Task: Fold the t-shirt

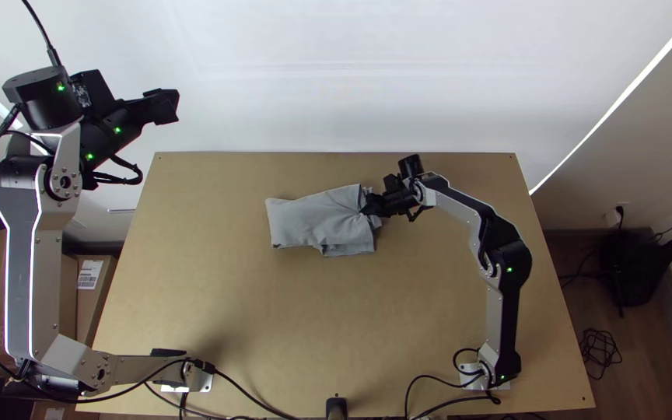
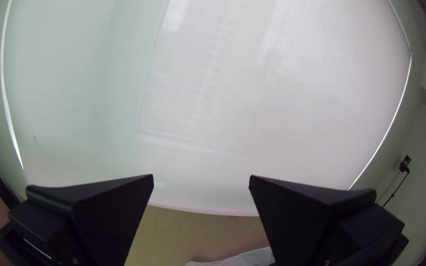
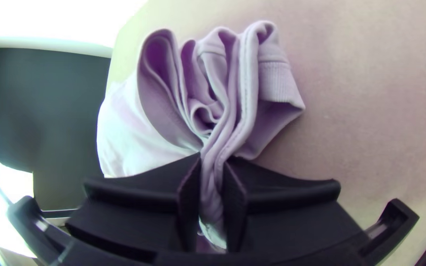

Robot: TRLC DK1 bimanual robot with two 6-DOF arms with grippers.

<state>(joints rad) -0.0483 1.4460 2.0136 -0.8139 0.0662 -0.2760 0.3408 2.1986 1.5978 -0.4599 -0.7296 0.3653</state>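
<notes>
The grey t-shirt [image 1: 313, 221] lies as a folded, somewhat rumpled bundle on the far half of the table. At its right end my right gripper [image 1: 367, 207] is shut on it. In the right wrist view several layers of the t-shirt [image 3: 223, 93] are pinched together between the fingers of my right gripper [image 3: 212, 177], fanning out in folds beyond them. My left gripper [image 1: 171, 106] is raised past the table's far left corner, away from the cloth. Its fingers stand wide apart in the left wrist view, where my left gripper [image 2: 201, 182] holds nothing.
Bare wooden table [image 1: 305, 319] surrounds the cloth. Black cables [image 1: 250, 397] run along the near edge. Cardboard boxes [image 1: 91, 292] stand on the floor at the left, and a pale wall [image 1: 336, 70] rises beyond the far edge.
</notes>
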